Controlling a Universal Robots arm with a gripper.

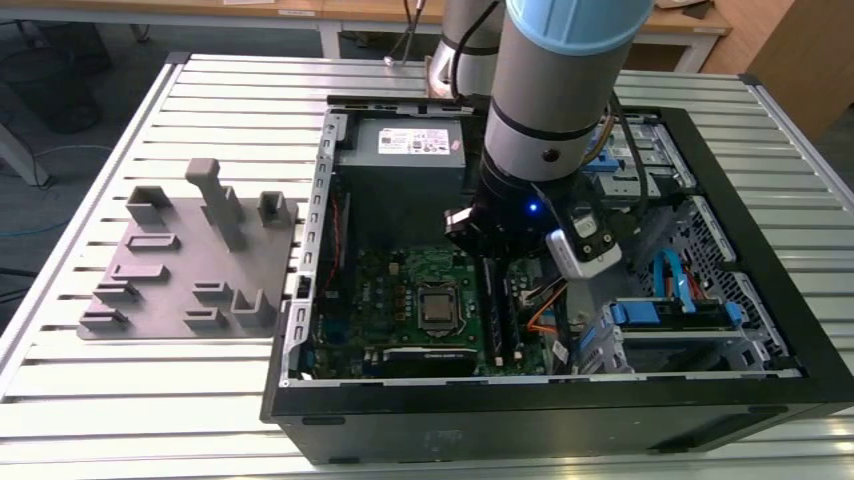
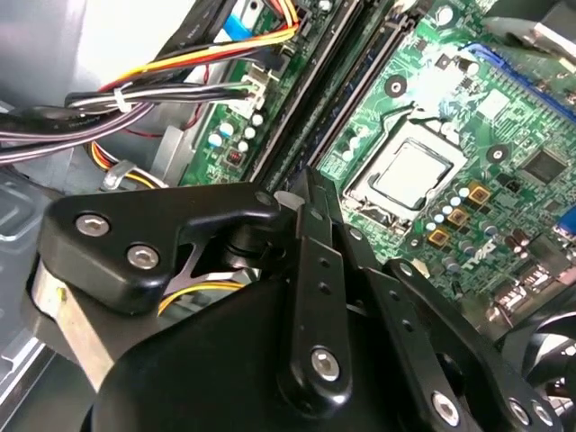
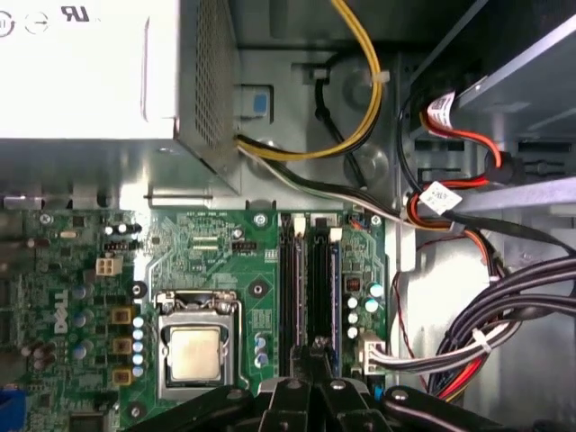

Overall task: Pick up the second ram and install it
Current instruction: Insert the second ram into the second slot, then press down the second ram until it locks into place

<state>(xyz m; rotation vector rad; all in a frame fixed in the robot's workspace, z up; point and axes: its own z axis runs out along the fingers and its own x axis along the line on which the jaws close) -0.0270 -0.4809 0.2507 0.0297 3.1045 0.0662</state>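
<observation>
Jaws of the gripper are clenched, pinched on the top edge of the ram at its near end. In the exterior view the gripper is down inside the case, and the ram stands on edge in a slot on the board, just to the exterior view's right of the CPU socket. Whether it is fully seated I cannot tell. A second slot lies alongside. Bundled cables run nearby. The grey holder block sits outside the case on the slatted table.
</observation>
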